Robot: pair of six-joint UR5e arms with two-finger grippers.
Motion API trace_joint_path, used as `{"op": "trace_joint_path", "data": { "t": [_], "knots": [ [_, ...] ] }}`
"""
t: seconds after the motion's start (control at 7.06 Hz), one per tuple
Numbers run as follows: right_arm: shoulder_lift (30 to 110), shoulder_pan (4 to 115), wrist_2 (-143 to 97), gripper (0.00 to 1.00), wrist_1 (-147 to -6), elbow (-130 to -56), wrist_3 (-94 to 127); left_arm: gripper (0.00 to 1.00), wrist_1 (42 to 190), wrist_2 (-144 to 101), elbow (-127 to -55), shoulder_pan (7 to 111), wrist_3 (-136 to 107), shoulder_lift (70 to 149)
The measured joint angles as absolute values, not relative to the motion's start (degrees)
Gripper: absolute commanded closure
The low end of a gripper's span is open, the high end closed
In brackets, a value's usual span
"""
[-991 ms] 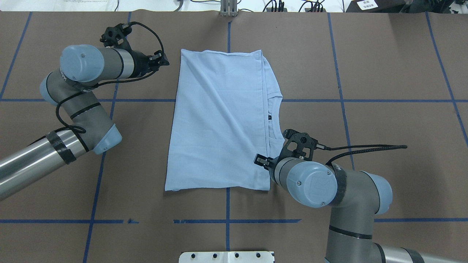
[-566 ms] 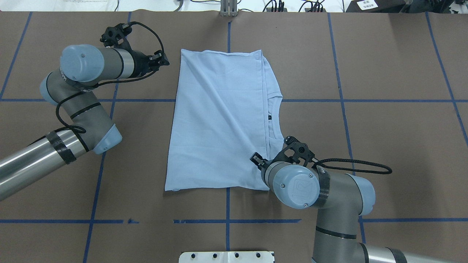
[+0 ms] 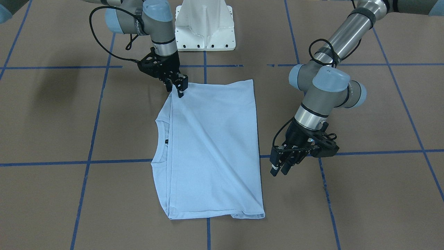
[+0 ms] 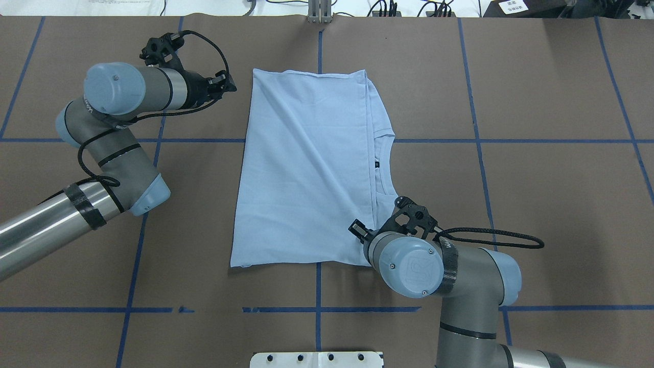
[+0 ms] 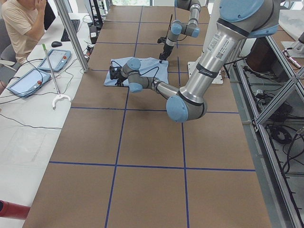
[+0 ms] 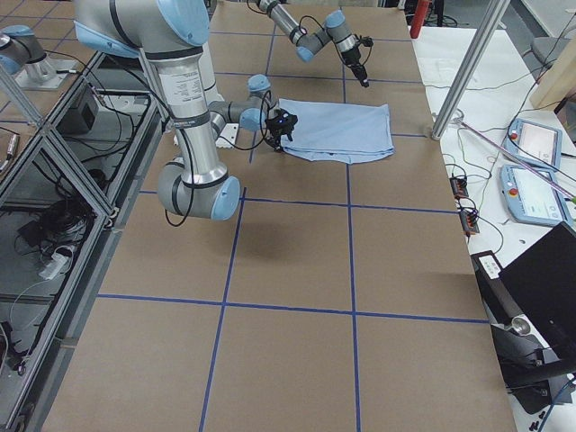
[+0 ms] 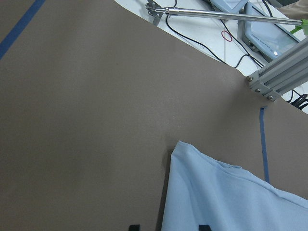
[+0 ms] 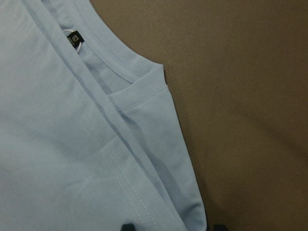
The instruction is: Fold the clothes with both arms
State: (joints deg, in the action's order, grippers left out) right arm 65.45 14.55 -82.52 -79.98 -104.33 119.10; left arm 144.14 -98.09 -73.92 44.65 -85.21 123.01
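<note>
The light blue T-shirt lies folded flat mid-table, its ribbed collar at its right edge; the print is hidden. My left gripper is open, just left of the shirt's far left corner and apart from it. In the left wrist view that shirt corner lies ahead of the fingertips. My right gripper is open over the shirt's near right corner. In the right wrist view the sleeve fold lies between its fingertips. The front view shows both the left gripper and the right gripper.
The white pedestal base stands at the robot's edge of the table. Blue tape lines cross the brown table top. An operator and tablets are beyond the table's far side.
My right arm has swung left and nearer the robot's edge, bringing its gripper a little further over the shirt's near right corner. My left arm has not moved.
</note>
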Motion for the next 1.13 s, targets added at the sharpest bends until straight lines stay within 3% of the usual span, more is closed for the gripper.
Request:
{"op": "trace_joint_path", "data": {
  "t": [1.13],
  "knots": [
    [66.70,14.69,-82.74,1.00,-80.47,-107.13,118.68,0.49,143.97,-98.24,-76.85,44.53,-85.81,121.61]
  ]
}}
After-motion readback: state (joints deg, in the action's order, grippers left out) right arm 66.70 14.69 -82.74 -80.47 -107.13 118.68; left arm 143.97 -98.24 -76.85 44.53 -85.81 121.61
